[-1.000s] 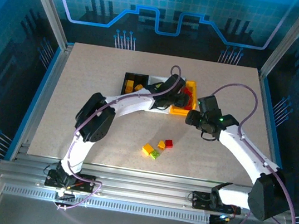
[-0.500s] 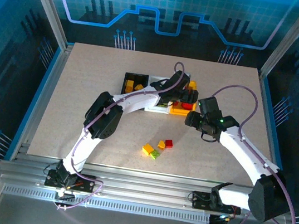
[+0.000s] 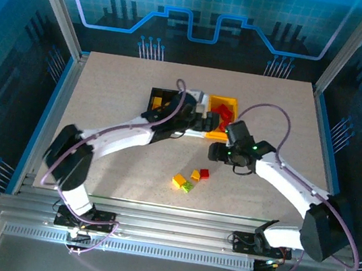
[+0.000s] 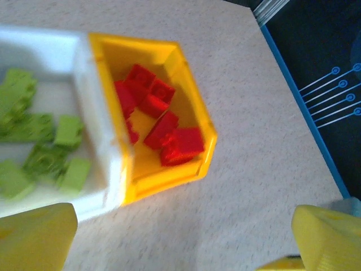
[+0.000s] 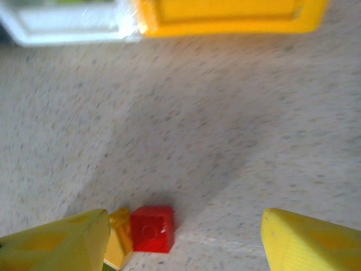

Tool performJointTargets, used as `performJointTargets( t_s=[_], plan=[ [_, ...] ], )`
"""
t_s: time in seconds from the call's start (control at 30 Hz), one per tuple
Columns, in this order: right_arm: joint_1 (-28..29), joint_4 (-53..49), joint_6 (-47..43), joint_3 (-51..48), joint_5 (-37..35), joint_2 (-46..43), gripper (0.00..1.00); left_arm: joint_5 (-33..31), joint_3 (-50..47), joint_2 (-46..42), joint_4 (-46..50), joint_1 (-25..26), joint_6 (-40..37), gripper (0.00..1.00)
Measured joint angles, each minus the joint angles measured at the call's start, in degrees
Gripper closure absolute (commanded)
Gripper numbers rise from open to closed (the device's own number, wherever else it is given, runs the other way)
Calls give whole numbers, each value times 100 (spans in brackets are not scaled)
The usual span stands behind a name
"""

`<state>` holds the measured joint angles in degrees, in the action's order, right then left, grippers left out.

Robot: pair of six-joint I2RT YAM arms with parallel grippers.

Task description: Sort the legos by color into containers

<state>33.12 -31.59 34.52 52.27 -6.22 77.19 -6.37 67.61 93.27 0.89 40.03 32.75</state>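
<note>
At far left, black bin (image 3: pixel 163 92) part hidden by my arm (image 3: pixel 126 134), contents unclear. White bin (image 4: pixel 93 113) holds green bricks (image 4: pixel 67 130), yellow bin (image 4: pixel 192 96) red bricks (image 4: pixel 175 144). My left tool (image 4: pixel 183 237) released, empty, beside them. Loose bricks (image 3: pixel 189 179) on surface (image 3: pixel 105 97). My right tool (image 5: pixel 186 240) spread above red brick (image 5: pixel 151 228): next, descend, clench, carry to yellow bin.

Bins: your left bin (image 3: pixel 154 97), middle bin (image 4: pixel 98 124) and right bin (image 4: pixel 198 108) sit side by side at the table's (image 3: pixel 104 103) 12 o'clock, with bricks (image 4: pixel 169 135) inside.
Loose bricks (image 3: pixel 189 179): clustered at their 6 o'clock.
</note>
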Motion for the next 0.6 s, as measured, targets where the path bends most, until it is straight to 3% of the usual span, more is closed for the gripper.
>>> performJointTargets(
  t_s=[0.27, 0.43, 0.6],
  plan=[
    [1368, 79, -588, 542, 247, 1158, 33, -619, -2542, -2608, 487, -420, 490, 1],
    [1829, 74, -857, 1025, 264, 1858, 34, -946, -3195, -4122, 1141, -636, 726, 1],
    [2020, -24, -966, 1231, 221, 2299, 34, -1169, -3285, -4680, 1615, -658, 793, 1]
  ],
)
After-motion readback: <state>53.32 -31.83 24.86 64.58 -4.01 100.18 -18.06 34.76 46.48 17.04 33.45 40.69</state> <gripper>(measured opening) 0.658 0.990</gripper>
